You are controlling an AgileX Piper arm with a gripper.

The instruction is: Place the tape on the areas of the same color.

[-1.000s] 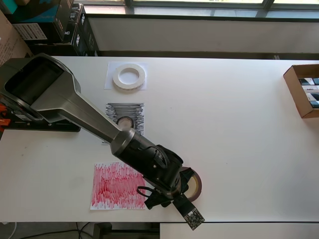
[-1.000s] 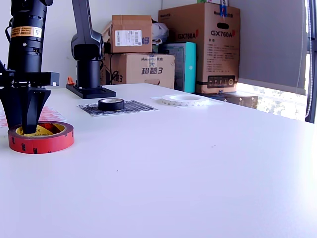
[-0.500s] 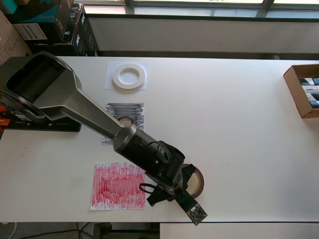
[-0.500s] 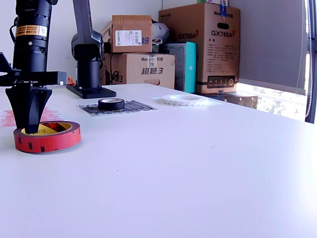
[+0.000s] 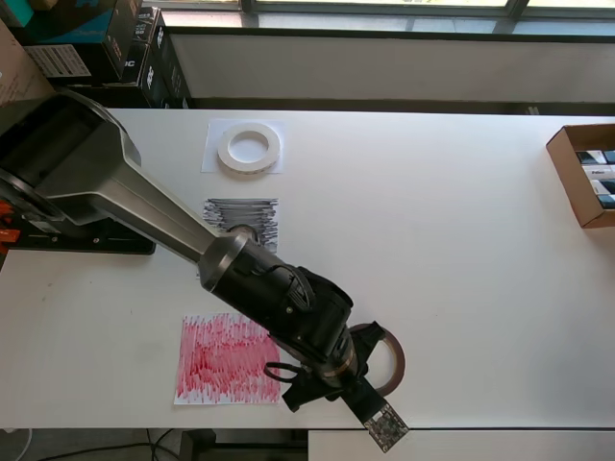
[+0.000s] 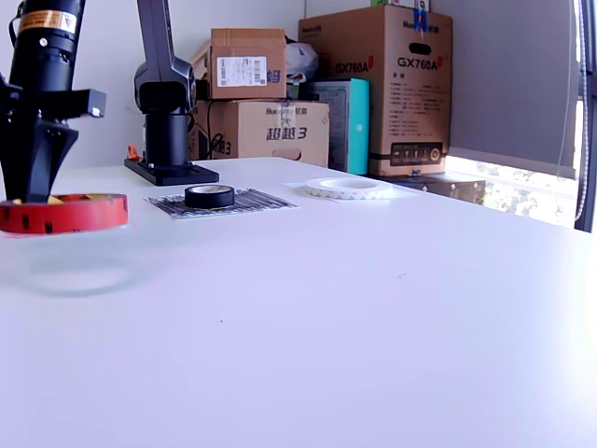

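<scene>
My gripper (image 5: pixel 359 353) is shut on the dark red tape roll (image 5: pixel 395 363), gripping its rim under the wrist near the table's front edge. In the exterior view the gripper (image 6: pixel 28 194) holds this roll (image 6: pixel 65 213) level above the table, with its shadow underneath. The red scribbled sheet (image 5: pixel 226 358) lies just to the overhead view's left of the wrist. A small black roll (image 5: pixel 240 233), half hidden by the arm, sits on the black scribbled sheet (image 5: pixel 246 213). The white ring (image 5: pixel 249 148) rests on the white sheet (image 5: pixel 212 158).
An open cardboard box (image 5: pixel 582 175) stands at the overhead view's right edge. The arm's base (image 5: pixel 77 240) sits at the left. Cartons (image 6: pixel 373 84) are stacked behind the table. The table's front edge (image 5: pixel 480 428) runs close below the held roll.
The dark red roll has gone from resting on the table to hanging above it in the gripper. The wrist has shifted a little to the overhead view's right and toward the front edge.
</scene>
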